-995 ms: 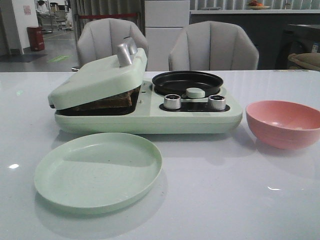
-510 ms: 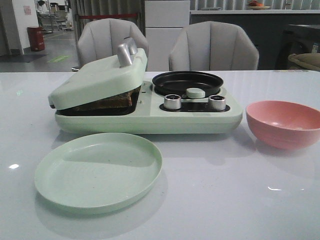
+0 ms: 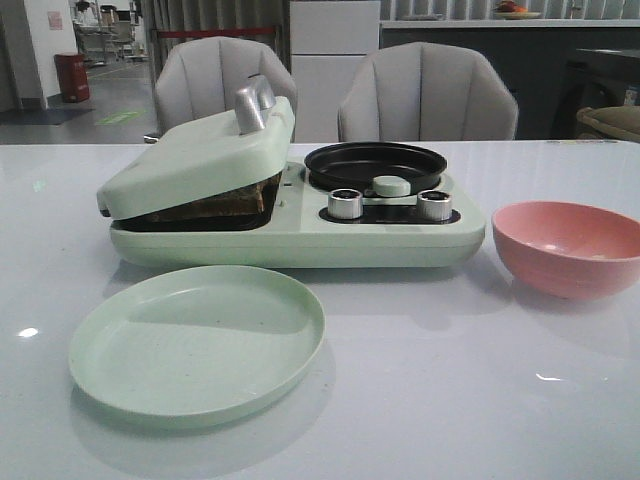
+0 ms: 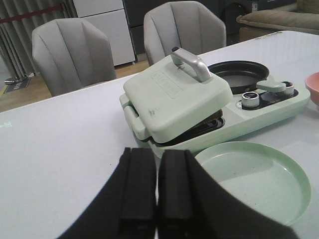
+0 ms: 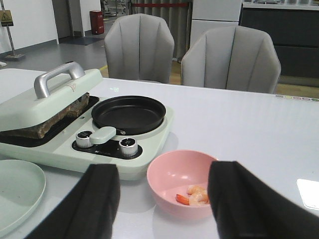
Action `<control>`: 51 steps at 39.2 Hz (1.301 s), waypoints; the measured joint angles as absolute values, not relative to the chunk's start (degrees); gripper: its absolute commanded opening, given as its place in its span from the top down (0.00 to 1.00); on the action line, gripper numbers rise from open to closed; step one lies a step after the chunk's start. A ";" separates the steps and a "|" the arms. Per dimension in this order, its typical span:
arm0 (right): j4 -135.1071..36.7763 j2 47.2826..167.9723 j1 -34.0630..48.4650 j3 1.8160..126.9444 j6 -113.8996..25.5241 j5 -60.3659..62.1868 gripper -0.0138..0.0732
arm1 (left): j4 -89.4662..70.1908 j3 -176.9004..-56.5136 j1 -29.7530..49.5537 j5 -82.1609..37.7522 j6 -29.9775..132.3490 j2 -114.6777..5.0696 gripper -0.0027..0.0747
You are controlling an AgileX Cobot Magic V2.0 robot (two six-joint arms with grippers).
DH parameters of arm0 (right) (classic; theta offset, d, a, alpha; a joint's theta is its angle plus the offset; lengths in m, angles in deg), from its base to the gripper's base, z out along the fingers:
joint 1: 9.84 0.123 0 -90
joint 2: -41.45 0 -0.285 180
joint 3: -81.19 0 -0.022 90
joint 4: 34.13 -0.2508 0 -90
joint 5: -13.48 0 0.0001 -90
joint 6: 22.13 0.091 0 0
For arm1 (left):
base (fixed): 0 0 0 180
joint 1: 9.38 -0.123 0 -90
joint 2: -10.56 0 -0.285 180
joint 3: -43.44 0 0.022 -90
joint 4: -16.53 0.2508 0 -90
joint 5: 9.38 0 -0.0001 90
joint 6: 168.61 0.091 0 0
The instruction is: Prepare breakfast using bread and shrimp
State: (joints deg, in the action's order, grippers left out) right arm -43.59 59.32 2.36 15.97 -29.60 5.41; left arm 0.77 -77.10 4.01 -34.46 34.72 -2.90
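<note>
Hovering right end effector [image 5: 162, 196] spread wide — shrimp [image 5: 195, 194] in pink bowl [image 5: 169, 172] just ahead; left end effector [image 4: 156, 186] clenched, empty.

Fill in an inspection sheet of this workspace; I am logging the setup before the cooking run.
Surface: white table, glossy, with light glare.
Job's things: bread clamped under the breakfast maker lid; shrimp in the pink bowl.
Clutter: black pan on the maker looks bare; green plate bare.
Grippers: left pincer shut, holding nothing; right pincer open above the table.
Cables: nothing seen.
Surroundings: two grey chairs behind the table.
</note>
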 measured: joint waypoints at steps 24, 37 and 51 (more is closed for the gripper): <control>-44.45 59.32 2.36 15.97 -29.60 3.69 0.27 | 0.85 -77.10 4.01 -34.02 34.72 -2.90 0.82; -45.43 60.42 2.36 15.97 -29.60 12.27 0.27 | 0.85 -77.10 4.01 -34.02 34.72 -2.90 0.82; -50.14 72.14 2.36 25.26 -29.60 4.67 0.27 | 0.85 -77.10 4.01 -34.02 34.72 -2.90 0.82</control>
